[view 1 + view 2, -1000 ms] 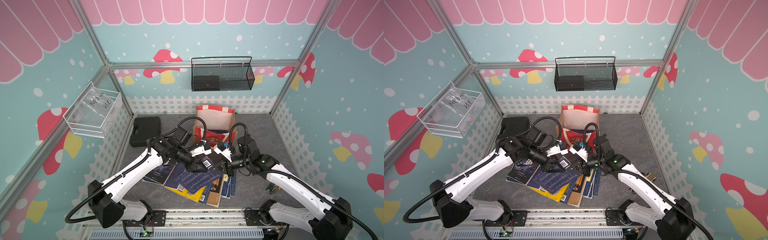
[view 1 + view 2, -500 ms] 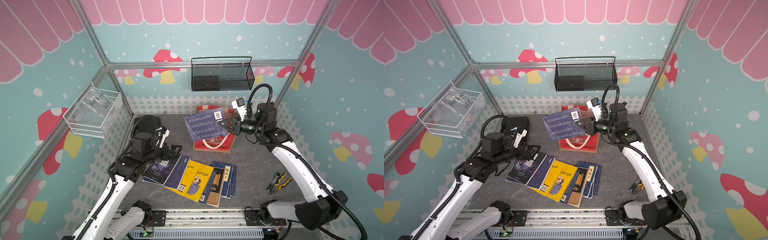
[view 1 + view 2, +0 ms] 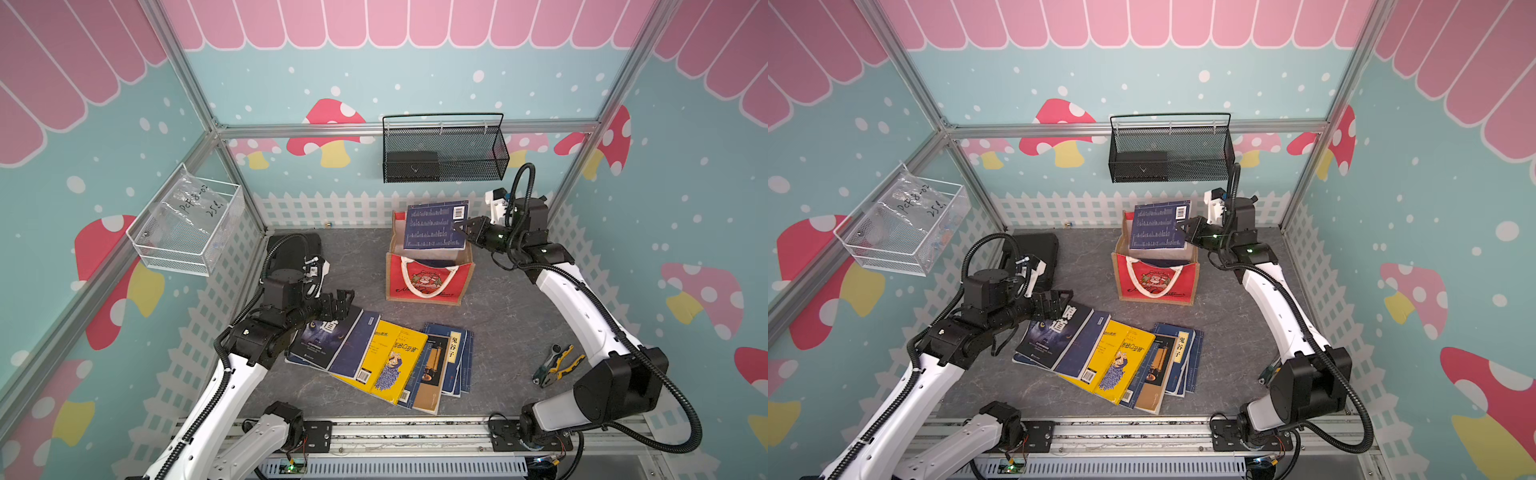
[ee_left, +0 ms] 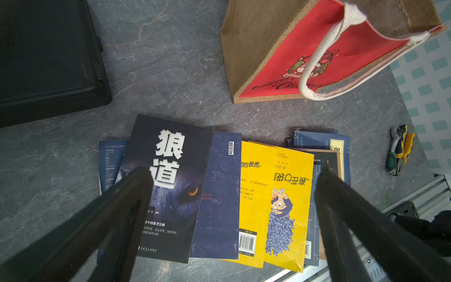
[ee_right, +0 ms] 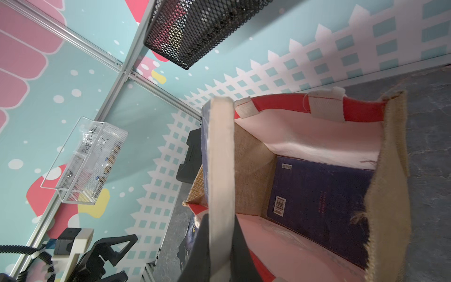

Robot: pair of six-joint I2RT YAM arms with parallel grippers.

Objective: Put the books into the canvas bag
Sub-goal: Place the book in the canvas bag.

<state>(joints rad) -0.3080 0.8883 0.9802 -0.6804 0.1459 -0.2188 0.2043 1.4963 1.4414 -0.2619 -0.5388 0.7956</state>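
Grey stone-look tabletop. Right gripper clamped on a dark blue paperback with barcode, held tilted over the open mouth of the red-and-jute canvas bag. Another dark blue book lies flat inside. Left gripper fingers spread wide, empty, above the fanned pile of paperbacks on the table near the bag.
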